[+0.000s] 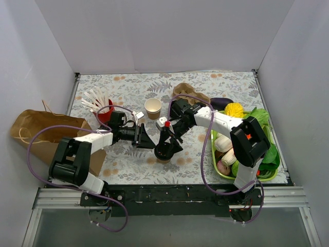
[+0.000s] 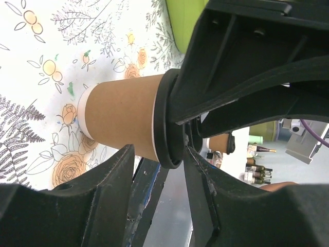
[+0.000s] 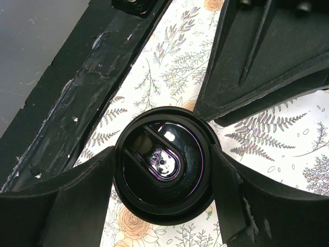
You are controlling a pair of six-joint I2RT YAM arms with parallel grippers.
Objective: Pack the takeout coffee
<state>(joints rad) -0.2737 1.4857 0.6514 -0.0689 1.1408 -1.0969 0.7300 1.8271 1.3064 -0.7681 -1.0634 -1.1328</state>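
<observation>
Takeout coffee (image 2: pixel 121 121): brown wall, white band at the base, black lid (image 3: pixel 163 193) on. It stands upright and its base looks to be on the bench (image 1: pixel 128 85).
Right fingers (image 3: pixel 77 200) come down from above, one on each side of the lid and pressed to its rim, so they are clamped on it.
Left fingers (image 2: pixel 97 200) come in from the side, apart, with their tips beside the lid. They don't grip the cup.
No writing readable on cup or lid. Bottle labels far off in the left wrist view are too small to read.
Open cream cup (image 1: pixel 153 107) is just beyond both finger pairs, and the pulp carrier (image 1: pixel 186 92) is farther beyond.
Red cup (image 1: pixel 104 114) of white sticks (image 1: pixel 92 100) is back-left of the left fingers. Brown paper bag (image 1: pixel 36 128) is well left, off the bench edge.
Green tray (image 1: pixel 226 176) of produce is well right of the right fingers.
The bench cover is white with a fern and orange-flower print. Plain white walls (image 1: pixel 154 36) on three sides, black rail along the near edge.
</observation>
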